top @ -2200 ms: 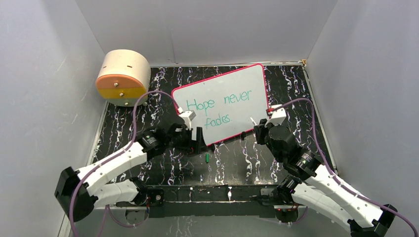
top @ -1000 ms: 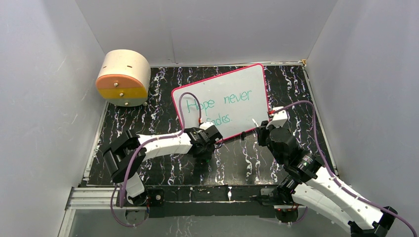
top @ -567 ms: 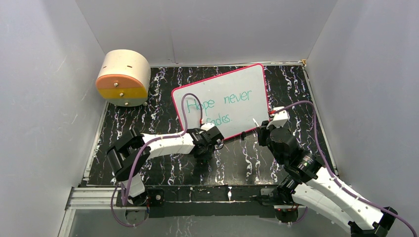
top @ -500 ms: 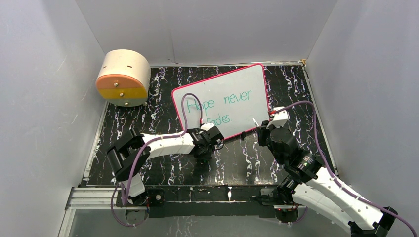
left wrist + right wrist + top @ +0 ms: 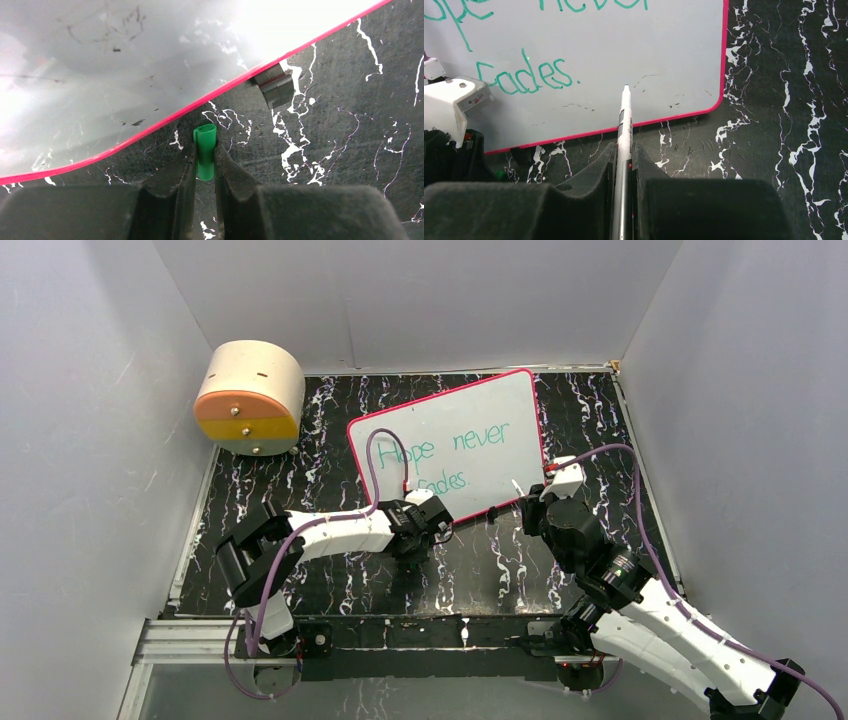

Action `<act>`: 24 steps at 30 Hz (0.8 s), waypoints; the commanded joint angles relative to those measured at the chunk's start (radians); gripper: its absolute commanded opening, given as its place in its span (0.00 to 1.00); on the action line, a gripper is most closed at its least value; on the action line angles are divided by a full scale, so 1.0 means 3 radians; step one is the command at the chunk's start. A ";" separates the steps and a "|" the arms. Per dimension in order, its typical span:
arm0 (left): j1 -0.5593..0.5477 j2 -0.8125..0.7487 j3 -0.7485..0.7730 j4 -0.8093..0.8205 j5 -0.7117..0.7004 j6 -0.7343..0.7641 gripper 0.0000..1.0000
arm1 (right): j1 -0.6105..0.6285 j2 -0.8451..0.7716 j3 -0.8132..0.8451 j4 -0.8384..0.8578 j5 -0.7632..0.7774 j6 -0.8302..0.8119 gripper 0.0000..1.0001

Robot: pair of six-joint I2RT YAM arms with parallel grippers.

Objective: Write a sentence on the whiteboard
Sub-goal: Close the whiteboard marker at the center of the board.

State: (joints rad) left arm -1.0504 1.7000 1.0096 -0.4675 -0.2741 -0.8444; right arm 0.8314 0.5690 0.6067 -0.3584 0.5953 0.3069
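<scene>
The whiteboard (image 5: pixel 440 405), white with a pink-red rim, lies tilted on the black marbled table. The teal sentence (image 5: pixel 455 445) on it reads "Hope never fades." in two lines; its lower word is clear in the right wrist view (image 5: pixel 524 77). My right gripper (image 5: pixel 624 147) is shut on a white-grey pen (image 5: pixel 625 115), whose tip points over the board's near right corner. My left gripper (image 5: pixel 205 150) is down on the table just in front of the board's near rim (image 5: pixel 150 127). Its fingers press both sides of a small green pen cap (image 5: pixel 205 142).
A round wooden container (image 5: pixel 250 395) with an orange and yellow face stands at the back left. Grey walls close in the table on three sides. A small grey block (image 5: pixel 274 87) sticks out under the board's edge. The left wrist (image 5: pixel 451 105) shows beside the board.
My left arm turned, came down over the green cap and closed its jaws on it. The right arm and pen stayed still.
</scene>
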 commanded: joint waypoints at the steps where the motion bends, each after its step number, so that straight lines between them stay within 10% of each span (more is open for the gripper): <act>1: -0.0022 -0.0066 -0.0068 -0.0050 -0.0043 -0.0063 0.06 | -0.0005 -0.0016 0.0016 0.0108 0.0033 -0.0046 0.00; 24: -0.0012 -0.1533 -0.0019 0.0001 -0.0501 -0.0053 0.00 | -0.0010 0.0185 -0.0046 0.0730 -0.0673 -0.0386 0.00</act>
State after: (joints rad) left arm -1.0512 1.3228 0.9882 -0.4786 -0.3244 -0.8570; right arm 0.8314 0.6098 0.5949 -0.2584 0.4633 0.2295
